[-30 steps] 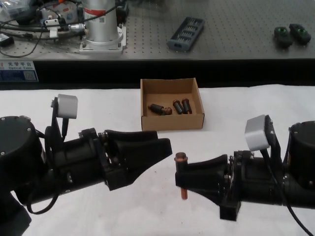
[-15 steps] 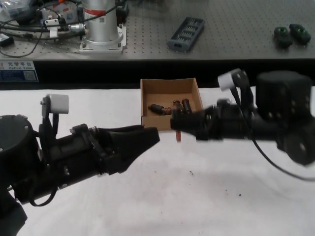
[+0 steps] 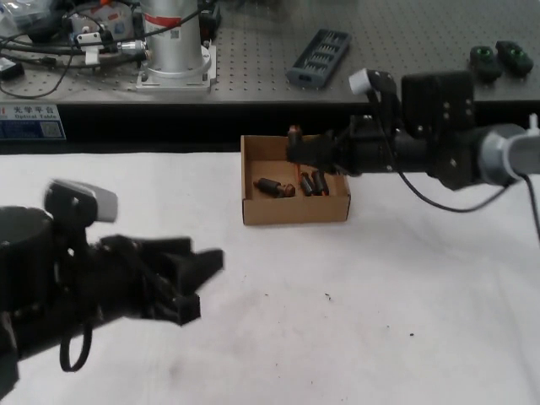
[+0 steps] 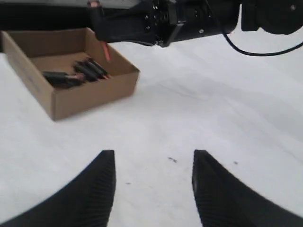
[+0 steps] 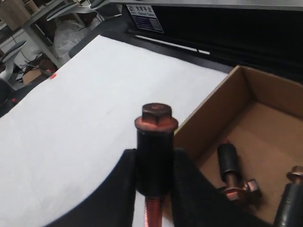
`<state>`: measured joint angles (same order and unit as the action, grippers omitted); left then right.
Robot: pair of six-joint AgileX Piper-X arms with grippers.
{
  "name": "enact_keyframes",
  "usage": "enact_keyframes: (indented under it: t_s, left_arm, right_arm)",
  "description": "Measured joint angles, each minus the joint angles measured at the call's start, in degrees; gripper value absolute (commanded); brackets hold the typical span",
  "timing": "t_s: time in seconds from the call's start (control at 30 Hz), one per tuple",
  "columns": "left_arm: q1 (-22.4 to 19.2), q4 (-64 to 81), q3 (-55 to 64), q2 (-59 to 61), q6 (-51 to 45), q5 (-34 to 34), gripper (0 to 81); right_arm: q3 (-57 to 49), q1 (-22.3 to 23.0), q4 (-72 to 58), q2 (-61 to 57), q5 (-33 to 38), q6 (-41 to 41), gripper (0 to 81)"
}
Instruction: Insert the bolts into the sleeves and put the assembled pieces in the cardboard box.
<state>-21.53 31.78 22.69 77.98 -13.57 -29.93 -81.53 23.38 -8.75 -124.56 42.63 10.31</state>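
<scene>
My right gripper (image 3: 295,150) hangs over the back right part of the cardboard box (image 3: 295,221), shut on an assembled piece (image 5: 155,151): a copper bolt standing upright in a black sleeve, hex head up. Three assembled pieces (image 3: 291,186) lie on the box floor, and two of them (image 5: 233,172) show past the held one. The left gripper (image 3: 207,283) is low at the front left, open and holding nothing, well away from the box. In the left wrist view its fingers (image 4: 106,189) spread over bare cloth, with the box (image 4: 94,97) and the right gripper (image 4: 99,19) farther off.
White cloth (image 3: 380,321) covers the bench around the box. Behind the dark edge lies a perforated table with a metal post (image 3: 173,42), a blue-grey rack (image 3: 319,55) and two black-and-green parts (image 3: 500,59).
The right arm carried the assembled piece from the front centre back to over the box. The left arm drew back to the left and lower.
</scene>
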Motion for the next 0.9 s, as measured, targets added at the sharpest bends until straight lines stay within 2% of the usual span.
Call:
enact_keyframes:
  t_s: [0.1, 0.2, 0.27, 0.33, 0.57, 0.9]
  left_arm:
    - [0.0, -3.5, 0.0, -4.5, 3.8, 6.4, 36.3]
    - [0.0, -8.6, 0.0, -9.9, 6.8, 14.0, 31.6]
    - [0.0, -17.3, 0.0, -14.8, 9.5, 19.9, 27.5]
    - [0.0, -25.7, 0.0, -17.4, 11.5, 22.0, 24.8]
    - [0.0, -30.2, 0.1, -20.8, 12.3, 22.5, 24.7]
    - [0.0, -42.5, 4.7, -30.1, 12.0, 22.5, 24.7]
  right_arm:
    - [-5.8, -0.2, 3.5, -2.9, -1.7, 1.1, 12.1]
    - [-10.6, -0.2, 7.6, -4.4, -2.6, 2.1, 12.1]
    - [-12.8, -0.2, 10.5, -5.0, -5.0, 2.6, 12.1]
    - [-14.5, 0.1, 12.8, -5.1, -8.4, 2.7, 12.1]
    - [-17.4, 0.1, 16.8, -5.1, -14.4, 2.9, 12.1]
    - [-17.5, 0.1, 18.7, -5.1, -16.7, 4.2, 12.1]
